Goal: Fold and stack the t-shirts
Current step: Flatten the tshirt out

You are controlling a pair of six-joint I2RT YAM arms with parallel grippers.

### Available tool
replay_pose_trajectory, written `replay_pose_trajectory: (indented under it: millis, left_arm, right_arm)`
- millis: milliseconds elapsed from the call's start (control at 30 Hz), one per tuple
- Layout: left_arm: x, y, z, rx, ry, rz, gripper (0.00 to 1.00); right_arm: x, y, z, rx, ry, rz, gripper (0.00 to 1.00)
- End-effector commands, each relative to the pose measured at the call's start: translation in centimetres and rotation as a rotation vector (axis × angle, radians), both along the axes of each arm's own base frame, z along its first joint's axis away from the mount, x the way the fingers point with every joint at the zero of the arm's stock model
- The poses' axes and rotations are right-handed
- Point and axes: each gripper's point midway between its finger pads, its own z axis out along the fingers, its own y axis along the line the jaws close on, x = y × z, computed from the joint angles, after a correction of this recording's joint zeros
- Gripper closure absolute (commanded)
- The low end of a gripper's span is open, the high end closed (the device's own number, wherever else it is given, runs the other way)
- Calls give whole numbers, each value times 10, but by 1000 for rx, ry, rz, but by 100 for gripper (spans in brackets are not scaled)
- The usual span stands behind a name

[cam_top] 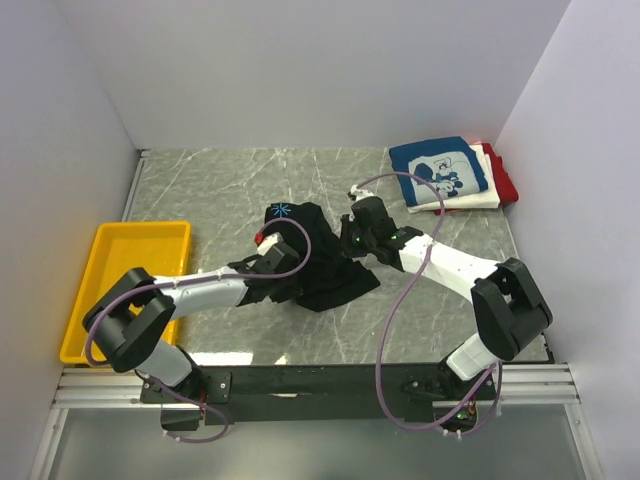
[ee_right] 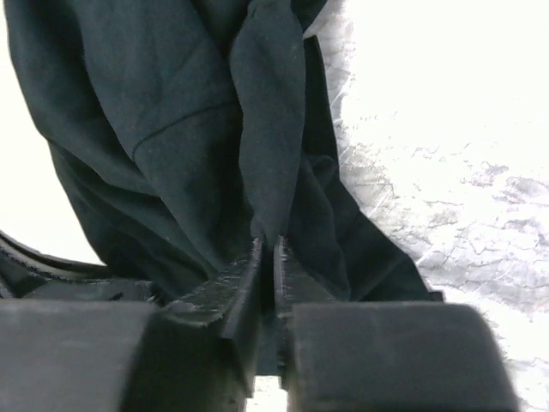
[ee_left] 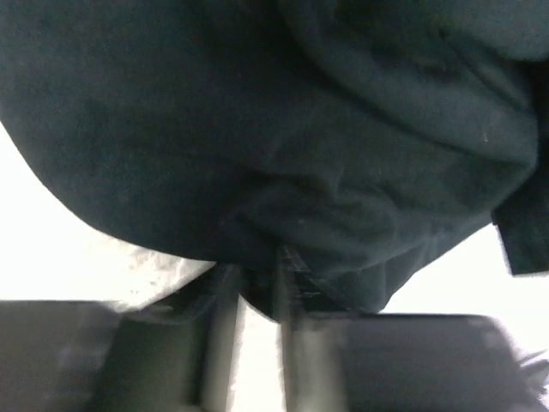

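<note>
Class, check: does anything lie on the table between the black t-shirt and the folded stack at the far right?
Nothing visible does: bare table separates the black t-shirt from the folded stack. Only the right arm's cable arcs above it.

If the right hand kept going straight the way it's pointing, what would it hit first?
The black t-shirt: the right hand is shut on a fold of it, and more of that cloth hangs straight ahead. Whatever is behind the cloth is hidden, so I can't say what comes after it.
</note>
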Motion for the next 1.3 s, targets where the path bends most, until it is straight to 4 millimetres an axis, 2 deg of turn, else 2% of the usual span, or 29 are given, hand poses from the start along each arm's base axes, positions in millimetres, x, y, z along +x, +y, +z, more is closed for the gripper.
replay_pose_trajectory:
  millis: [0,33,67,100,167,233,267,300,333,400,433,467,500,567,600,633,700,733,800,833,900,967,1033,1067,1100,1167,1200,1267]
  left_arm:
    - [19,-3,12,25,-59,34,82]
    - [24,-3,17,33,-71,37,90]
    - [26,3,17,64,-71,51,99]
    - [31,10,19,78,-74,64,99]
    - [39,16,28,88,-79,79,99]
    - [55,31,42,87,-100,127,99]
    - [64,45,47,91,-102,165,100]
    - [67,54,57,85,-115,184,100]
    - [73,60,67,83,-134,192,99]
    - [84,86,86,83,-155,255,100]
    - [91,93,98,85,-180,259,99]
    - [96,102,106,89,-192,277,99]
    - [102,119,118,90,-212,318,99]
    - [112,141,141,102,-246,356,100]
    - [115,148,153,100,-267,366,100]
    - [120,154,169,103,-298,367,100]
    - [128,168,185,113,-325,381,100]
    - [134,170,200,104,-353,381,100]
    - [140,177,204,118,-340,384,100]
    - [145,177,215,118,-362,373,100]
    - [154,176,212,119,-347,353,100]
    - [163,173,220,111,-359,327,100]
    - [175,165,214,97,-327,286,99]
    - [182,163,201,101,-292,276,99]
    - [185,158,201,80,-288,251,90]
    - [189,155,196,73,-270,249,80]
    - [189,155,190,69,-253,257,68]
    - [186,157,190,66,-264,271,50]
  right_arm:
    - [12,3,24,-1,-54,-10,88]
    - [15,4,36,9,-70,-13,91]
    - [18,-4,38,-17,-74,-44,98]
    - [25,-8,52,-5,-94,-64,100]
    - [29,-17,63,3,-99,-90,100]
    - [38,-31,84,25,-126,-131,100]
    - [41,-37,90,34,-131,-145,100]
    - [44,-39,101,54,-142,-146,100]
    - [51,-55,112,66,-161,-188,100]
    - [54,-67,126,97,-173,-207,100]
    - [55,-72,143,128,-203,-209,100]
    - [58,-85,150,135,-209,-245,100]
    - [57,-92,167,154,-239,-260,100]
    - [56,-105,182,178,-261,-294,100]
    - [51,-110,196,197,-292,-305,100]
    - [49,-115,201,203,-303,-320,100]
    - [42,-124,217,221,-339,-342,100]
    - [39,-129,219,218,-343,-354,100]
    - [35,-141,229,216,-371,-391,100]
    - [33,-145,230,215,-372,-402,100]
    - [31,-154,233,218,-382,-428,100]
    - [30,-159,232,218,-377,-440,100]
    - [33,-160,226,213,-363,-444,100]
    - [34,-161,222,209,-353,-446,100]
    - [38,-161,214,199,-332,-449,100]
    - [43,-164,203,185,-307,-464,100]
    - [47,-166,191,173,-280,-471,100]
    - [52,-170,179,168,-261,-485,100]
